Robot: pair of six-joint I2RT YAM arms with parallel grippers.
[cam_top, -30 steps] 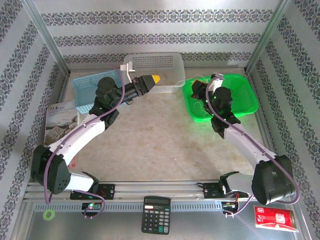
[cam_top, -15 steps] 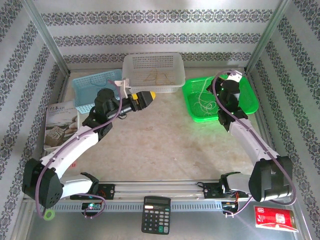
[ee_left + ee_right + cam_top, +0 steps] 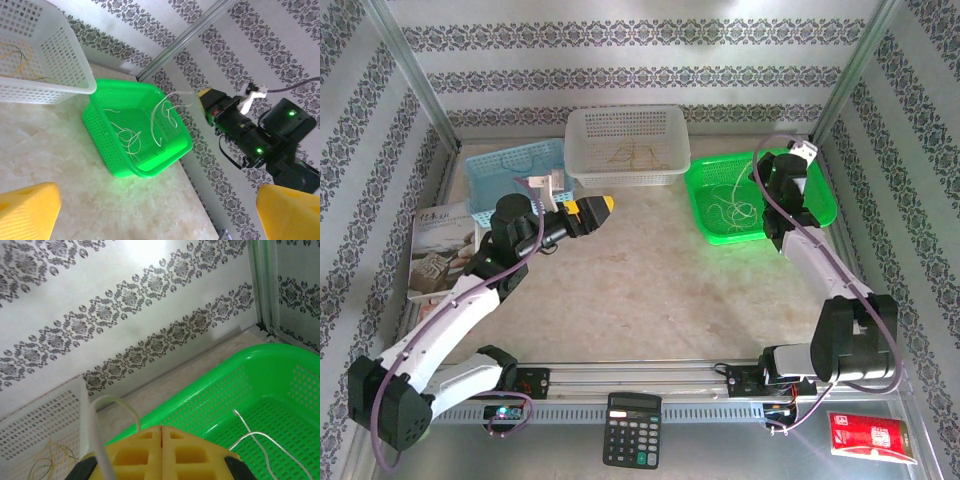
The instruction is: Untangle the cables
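My right gripper (image 3: 161, 440) hangs above the back of the green basket (image 3: 820, 210), its yellow jaws pressed together. A whitish cable (image 3: 116, 401) loops out beside its fingers. In the left wrist view that cable (image 3: 162, 107) dangles from the right gripper (image 3: 204, 93) down into the green basket (image 3: 107, 160). More whitish cables (image 3: 730, 200) lie loose in that basket. Tan cables (image 3: 630, 155) lie in the white basket (image 3: 578, 150). My left gripper (image 3: 595, 207) hovers open over the table, well apart from both baskets, with nothing between its yellow fingers (image 3: 25, 210).
A blue basket (image 3: 515, 175) sits at the back left with a booklet (image 3: 440, 245) in front of it. A calculator (image 3: 633, 430), a red packet (image 3: 870, 437) and a green ring (image 3: 417, 430) lie on the near rail. Patterned walls close in the back and sides.
My left gripper has drawn back from the white basket toward the left and opened. My right arm has swung to the back right of the green basket, lifting a whitish cable.
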